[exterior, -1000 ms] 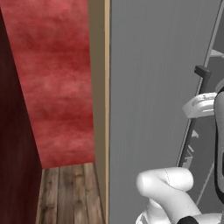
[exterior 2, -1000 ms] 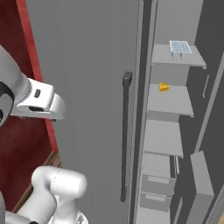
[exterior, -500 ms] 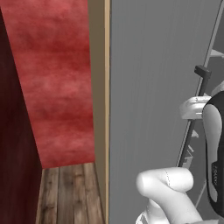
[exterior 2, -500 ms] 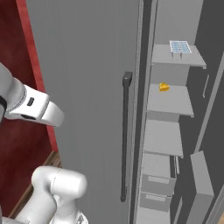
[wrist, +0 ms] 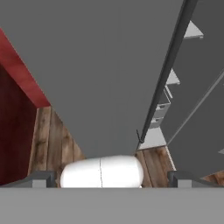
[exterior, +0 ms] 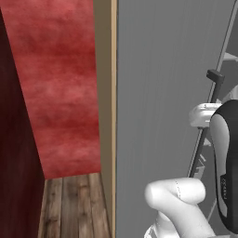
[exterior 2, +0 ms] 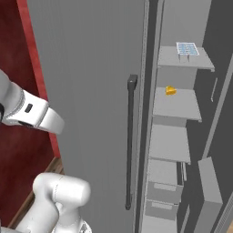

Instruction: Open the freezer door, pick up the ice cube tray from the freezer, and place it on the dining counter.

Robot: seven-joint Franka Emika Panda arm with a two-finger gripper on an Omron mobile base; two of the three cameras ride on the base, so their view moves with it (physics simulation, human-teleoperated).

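The freezer door point(exterior 2: 91, 91) is a tall brushed grey panel with a thin dark bar handle point(exterior 2: 130, 141); I also see the door point(exterior: 158, 93) and its handle point(exterior: 204, 130) from the left, and the door point(wrist: 100, 65) from the hand. The freezer point(exterior 2: 175, 104) stands open past the door's handle edge, showing its grey shelves. The pale blue ice cube tray point(exterior 2: 187, 48) lies on the top shelf. My gripper point(wrist: 111, 179) is open and holds nothing, high up and looking down along the door. The dining counter is out of view.
A small yellow item point(exterior 2: 170, 91) sits on the second shelf, with drawers point(exterior 2: 161, 191) lower down. A tan wood side panel point(exterior: 104, 116) and a red wall point(exterior: 60, 93) stand left of the door. Wood floor point(exterior: 69, 204) lies below.
My arm has swung down and to the left, away from the handle. The gripper stays open. The door, tray and camera have not moved.
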